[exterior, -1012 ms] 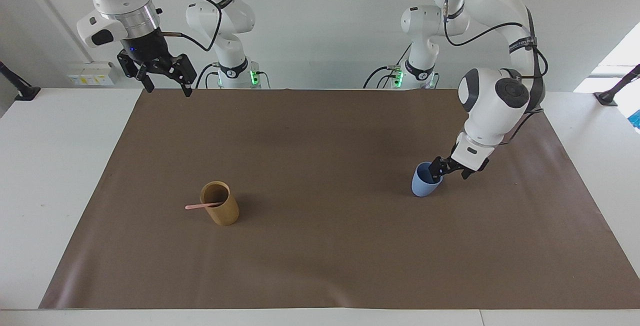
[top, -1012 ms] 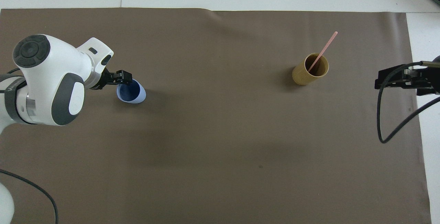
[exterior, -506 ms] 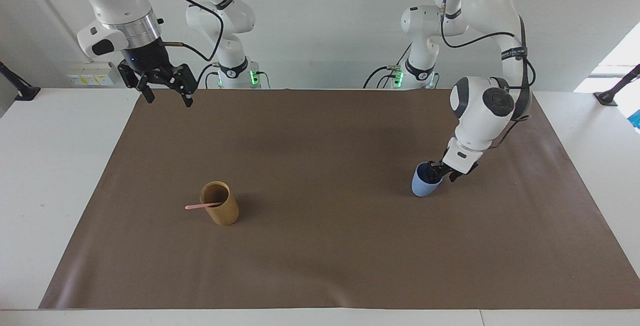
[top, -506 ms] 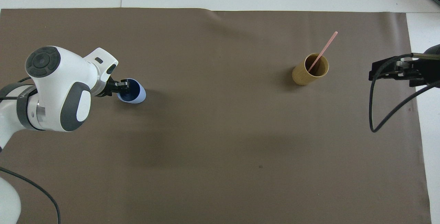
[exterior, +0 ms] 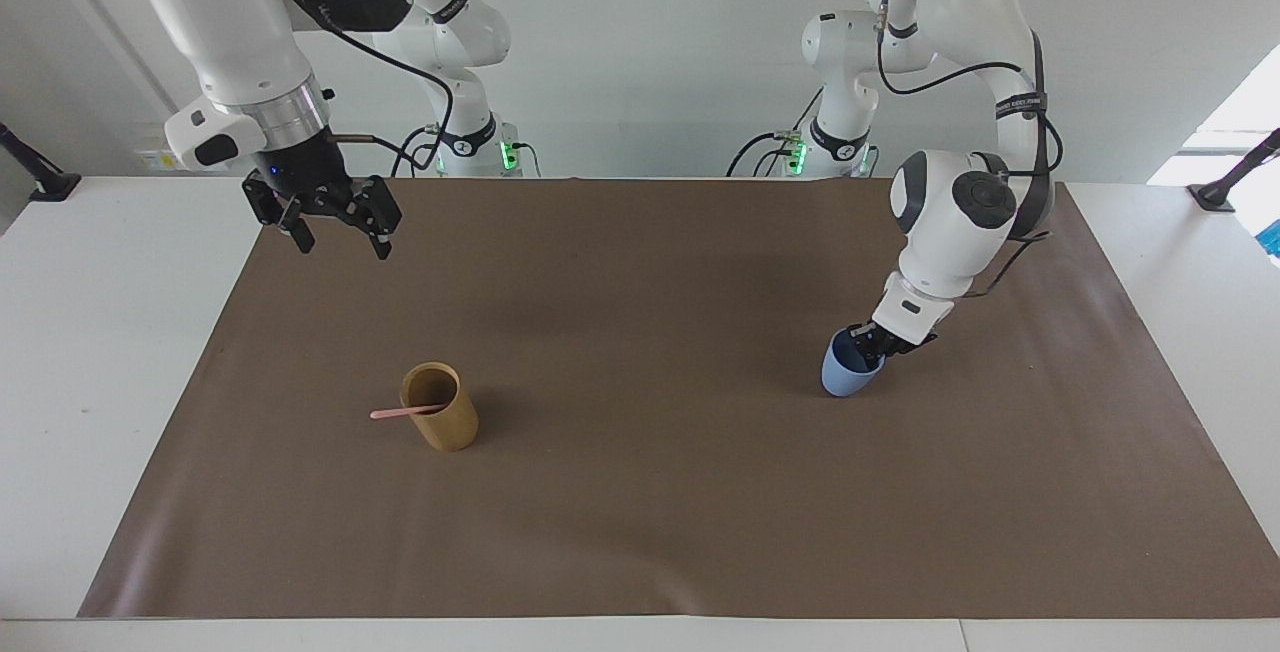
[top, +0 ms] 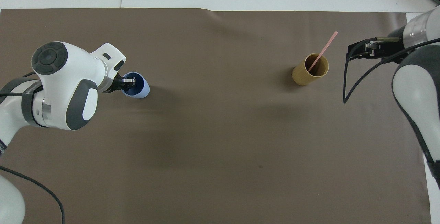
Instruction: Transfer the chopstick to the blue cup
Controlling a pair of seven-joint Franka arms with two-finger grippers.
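One thin pale-pink chopstick [exterior: 405, 412] leans in the tall tan wooden cylinder cup [exterior: 440, 406] on the brown table mat [exterior: 640, 512], toward the right arm's end, its tip poking over the rim. Well apart, toward the left arm's end, the small light-blue plastic cup [exterior: 845, 369] stands upright, the left gripper [exterior: 872, 340] pinching its rim. That looks like the setup step: moving the cup. The right gripper [exterior: 340, 229], fingers spread, hangs high over the mat, just right of the tall cup. Next it must drop onto the stick's exposed end. Since a second ago, it has swung lower and inward, and the cup still stands upright.
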